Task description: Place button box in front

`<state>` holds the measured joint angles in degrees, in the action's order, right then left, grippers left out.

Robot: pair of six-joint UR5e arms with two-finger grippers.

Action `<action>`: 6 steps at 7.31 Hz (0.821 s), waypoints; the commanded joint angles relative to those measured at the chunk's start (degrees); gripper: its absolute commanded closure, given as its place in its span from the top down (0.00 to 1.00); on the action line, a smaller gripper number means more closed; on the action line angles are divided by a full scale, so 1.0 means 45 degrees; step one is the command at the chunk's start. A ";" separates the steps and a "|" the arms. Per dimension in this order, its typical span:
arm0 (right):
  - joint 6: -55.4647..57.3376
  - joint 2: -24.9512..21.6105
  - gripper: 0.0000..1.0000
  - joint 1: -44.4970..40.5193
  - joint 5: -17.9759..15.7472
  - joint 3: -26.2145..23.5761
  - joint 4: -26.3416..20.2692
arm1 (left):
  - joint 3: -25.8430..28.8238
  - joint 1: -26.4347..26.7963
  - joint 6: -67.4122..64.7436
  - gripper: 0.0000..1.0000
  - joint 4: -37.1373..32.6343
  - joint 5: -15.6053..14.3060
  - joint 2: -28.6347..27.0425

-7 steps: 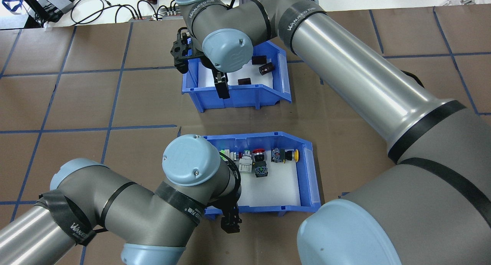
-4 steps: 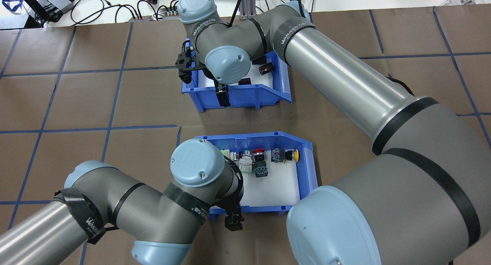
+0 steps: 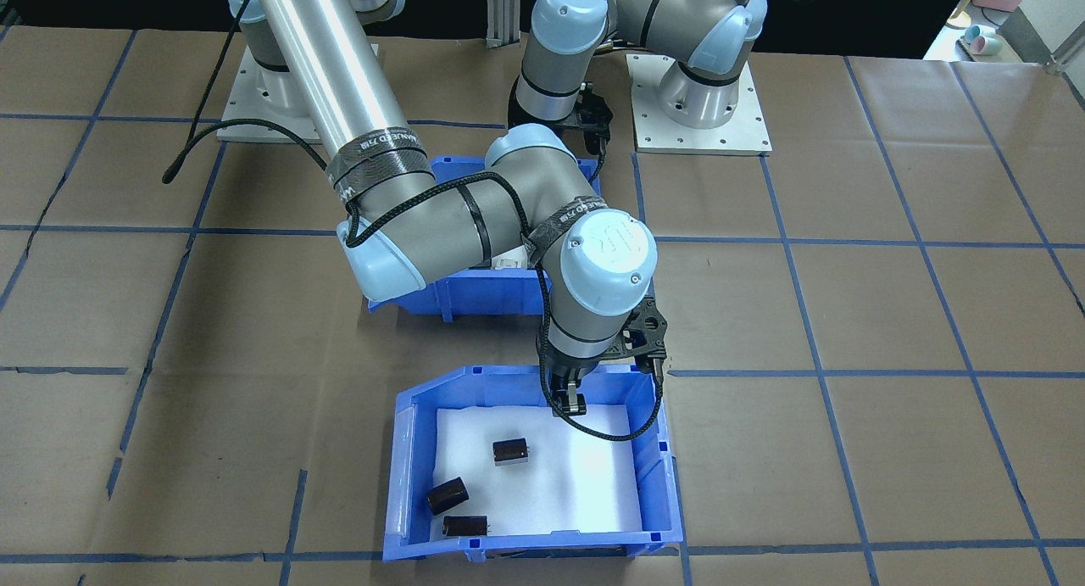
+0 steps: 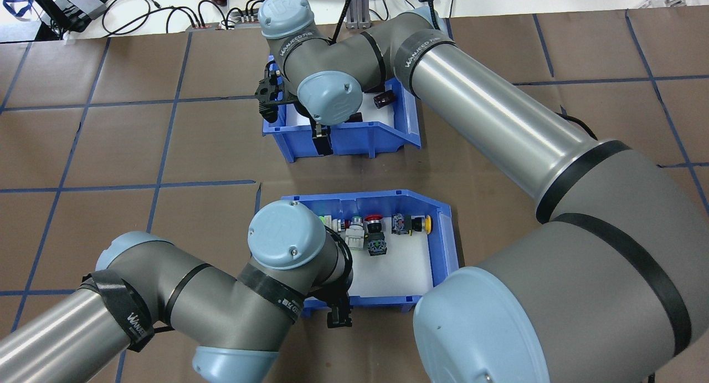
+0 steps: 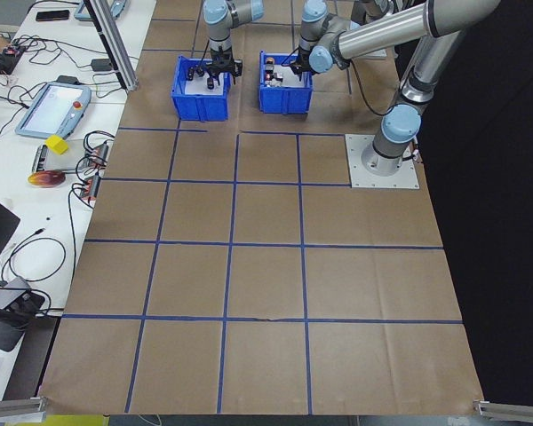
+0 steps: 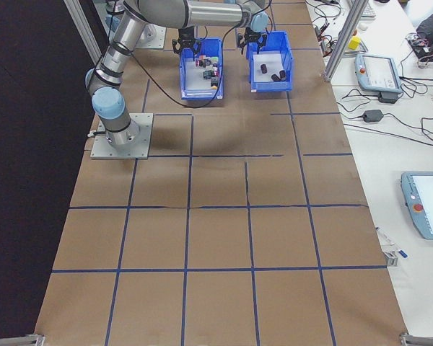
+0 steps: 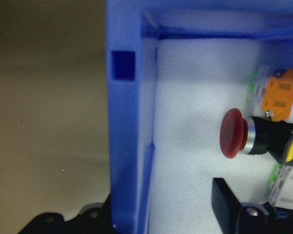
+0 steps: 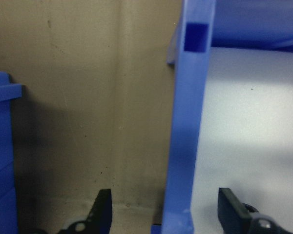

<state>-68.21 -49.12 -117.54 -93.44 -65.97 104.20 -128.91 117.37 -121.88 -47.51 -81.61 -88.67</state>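
The button box (image 4: 445, 244) is a blue bin with a white liner, standing nearer the robot's side; its switches (image 4: 372, 232) lie in a row. In the left wrist view, a red mushroom button (image 7: 234, 134) lies inside the box wall (image 7: 124, 122). My left gripper (image 4: 338, 312) is open and straddles that near wall, one finger outside and one inside (image 7: 162, 209). My right gripper (image 4: 321, 141) is open astride the near wall (image 8: 188, 122) of the other blue bin (image 4: 410, 122). In the front-facing view my right arm hides most of the button box (image 3: 449, 299).
The other blue bin (image 3: 657, 484) holds dark brown cylinders (image 3: 510, 451) and stands farther from the robot, a short gap beyond the button box. Brown paper with blue tape lines covers the table (image 4: 111, 150). Cables and devices (image 4: 83, 3) lie along the far edge.
My right arm has dropped, bringing its gripper down over the cylinder bin's near wall. My left gripper has shifted slightly toward the button box's near wall. Neither bin has moved.
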 commanded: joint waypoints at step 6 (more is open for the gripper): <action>-0.0232 -0.1639 0.07 0.1777 -0.0622 0.0344 -0.0224 | -0.0026 -0.0164 0.1766 0.00 -0.1310 -0.0223 0.1907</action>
<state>-68.85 -54.20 -113.27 -96.22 -64.12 103.61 -129.05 117.24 -117.06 -50.15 -82.39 -82.11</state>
